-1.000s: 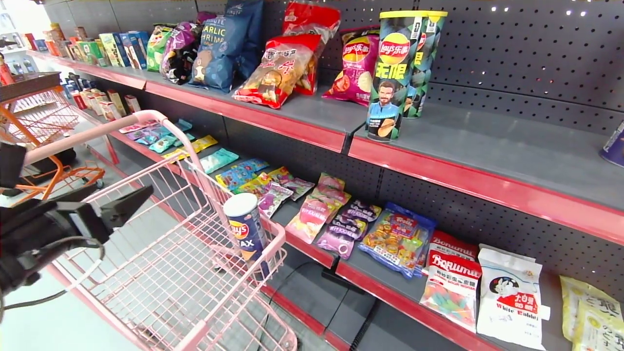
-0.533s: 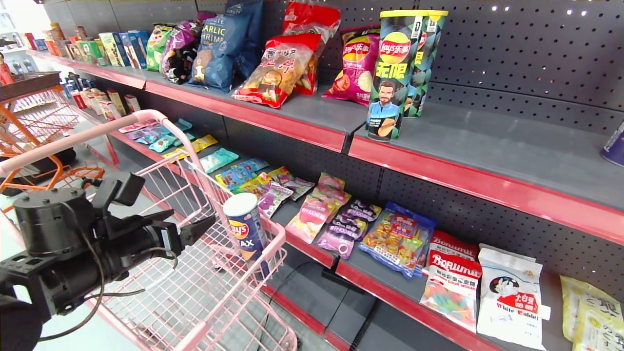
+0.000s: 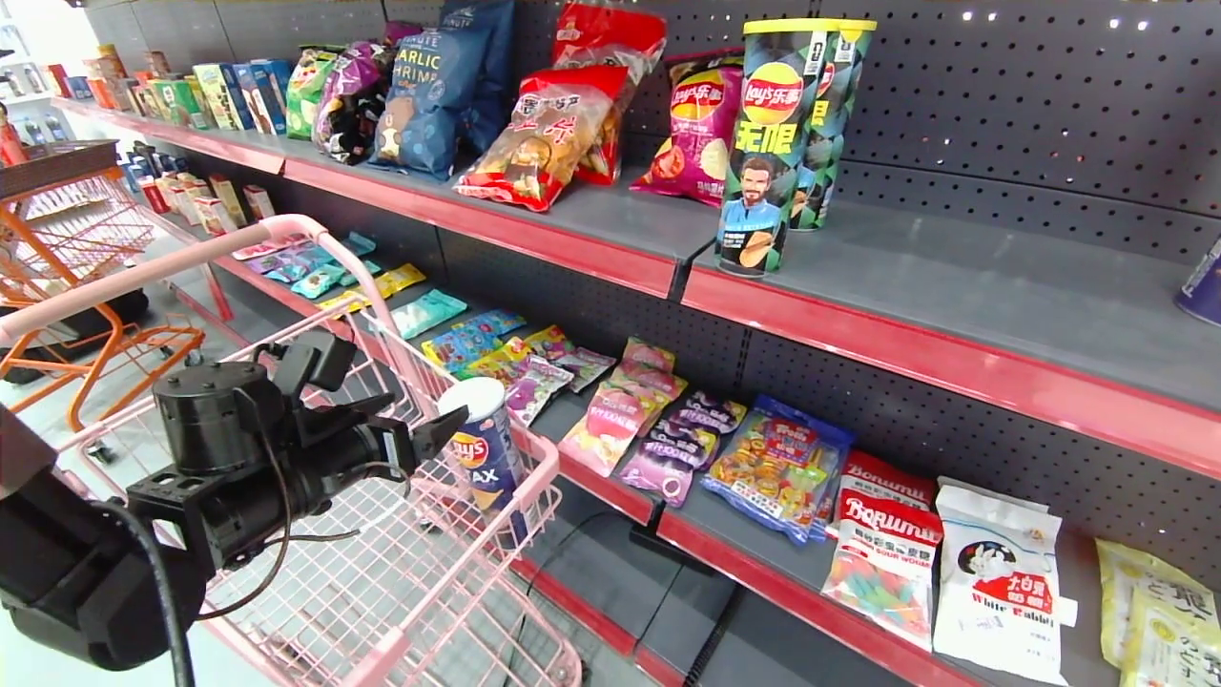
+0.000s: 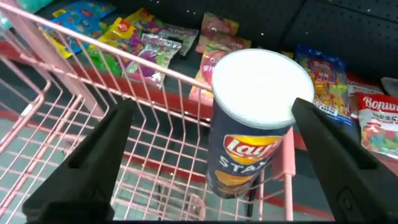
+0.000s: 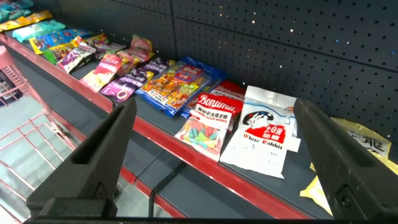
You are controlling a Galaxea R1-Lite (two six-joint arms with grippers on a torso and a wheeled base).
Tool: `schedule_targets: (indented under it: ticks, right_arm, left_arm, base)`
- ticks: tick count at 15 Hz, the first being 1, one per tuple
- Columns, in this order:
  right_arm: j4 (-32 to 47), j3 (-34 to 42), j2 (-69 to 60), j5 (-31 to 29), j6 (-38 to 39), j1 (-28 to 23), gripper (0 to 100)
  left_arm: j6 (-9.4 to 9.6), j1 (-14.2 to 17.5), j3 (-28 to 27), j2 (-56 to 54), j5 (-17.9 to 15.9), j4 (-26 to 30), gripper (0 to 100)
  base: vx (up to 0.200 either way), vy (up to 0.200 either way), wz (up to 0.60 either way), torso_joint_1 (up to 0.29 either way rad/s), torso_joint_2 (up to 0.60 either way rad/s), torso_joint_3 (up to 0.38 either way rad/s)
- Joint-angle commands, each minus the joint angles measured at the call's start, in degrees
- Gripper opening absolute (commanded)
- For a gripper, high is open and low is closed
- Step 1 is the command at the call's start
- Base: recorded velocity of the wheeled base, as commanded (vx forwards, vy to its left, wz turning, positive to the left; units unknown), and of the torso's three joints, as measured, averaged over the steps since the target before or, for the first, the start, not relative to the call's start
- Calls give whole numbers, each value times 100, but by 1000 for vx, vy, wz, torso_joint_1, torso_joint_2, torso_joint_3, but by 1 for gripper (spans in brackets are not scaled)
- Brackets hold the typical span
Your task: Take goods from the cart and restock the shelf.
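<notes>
A blue chip can (image 3: pixel 485 448) with a white lid stands upright in the far corner of the pink wire cart (image 3: pixel 382 572). My left gripper (image 3: pixel 441 429) is over the cart basket, just short of the can at lid height, open. In the left wrist view the can (image 4: pixel 255 130) stands ahead of the gripper (image 4: pixel 211 104), between the two spread fingers and untouched by them. My right gripper (image 5: pixel 212 106) is open and holds nothing, facing the lower shelf's bags. Two tall chip cans (image 3: pixel 768 143) stand on the upper shelf (image 3: pixel 954 277), with bare grey board to their right.
Snack bags (image 3: pixel 544 134) line the upper shelf to the left of the tall cans. Candy packs (image 3: pixel 773 468) and a white bag (image 5: pixel 264 134) lie on the lower shelf (image 5: pixel 205 165). An orange cart (image 3: pixel 86 248) stands at the far left.
My left arm has swung in from the left over the cart basket, bringing its open gripper up to the chip can. The can and shelf goods have not moved.
</notes>
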Motion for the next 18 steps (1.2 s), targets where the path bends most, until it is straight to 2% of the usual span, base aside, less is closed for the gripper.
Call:
schedule_targets:
  ticks: [1,5,7,16,18]
  right_arm:
    - [2,0,2,1,-13,1,100]
    - [2,-9,2,1,-13,1,100]
    - [2,0,2,1,-13,1,100]
    - [2,0,2,10,-13,1,100]
    - [2,0,2,10,-13,1,100]
  left_arm:
    - [84,-90,-33,319,-19,40,100]
    - [102,-301,-463,548,-19,40,100]
    - [102,-318,-507,548,-10,49,100]
    - [102,-301,-94,20,-54,23,100]
    - [102,-301,38,-156,-160,23,100]
  base:
    - [0,0,0,0,0,0]
    - [0,0,0,0,0,0]
    - [0,0,0,0,0,0]
    - [0,0,0,0,0,0]
    - [0,0,0,0,0,0]
